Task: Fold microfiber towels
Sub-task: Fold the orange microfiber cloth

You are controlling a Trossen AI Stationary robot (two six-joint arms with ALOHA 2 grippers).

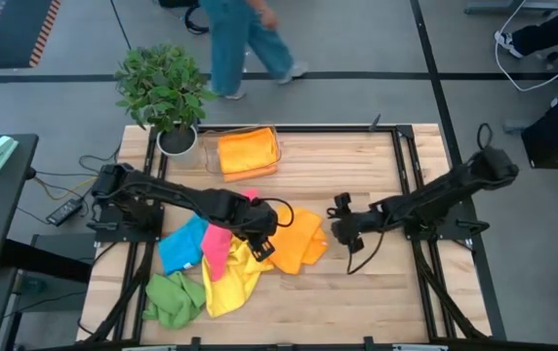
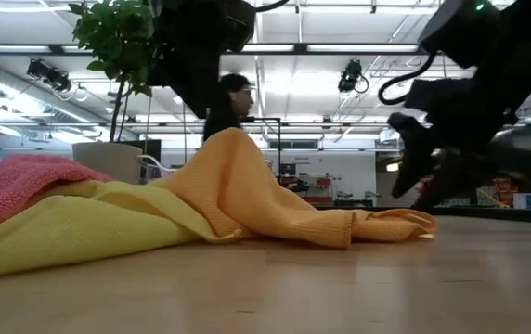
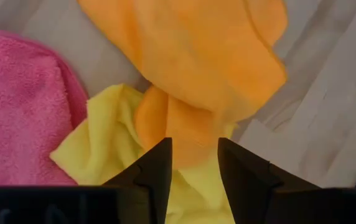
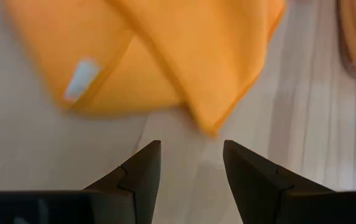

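Orange towel (image 1: pixel 298 239) lies crumpled mid-tabletop (image 1: pixel 357 302), overlapping the yellow towel (image 1: pixel 228 283). Left pincer (image 1: pixel 262 246), fingers apart, hovers at its edge; right pincer (image 1: pixel 340 226), also apart, waits beside. Pinch only orange, then spread flat.

Left end effector (image 1: pixel 262 244) over crumpled orange towel (image 1: pixel 298 239)

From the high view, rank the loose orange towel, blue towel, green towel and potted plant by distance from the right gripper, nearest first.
From the right gripper:
1. Loose orange towel, just beside it toward the table's middle.
2. Blue towel, beyond the pile, left side.
3. Green towel and potted plant, front-left and back-left corners: too close to call.
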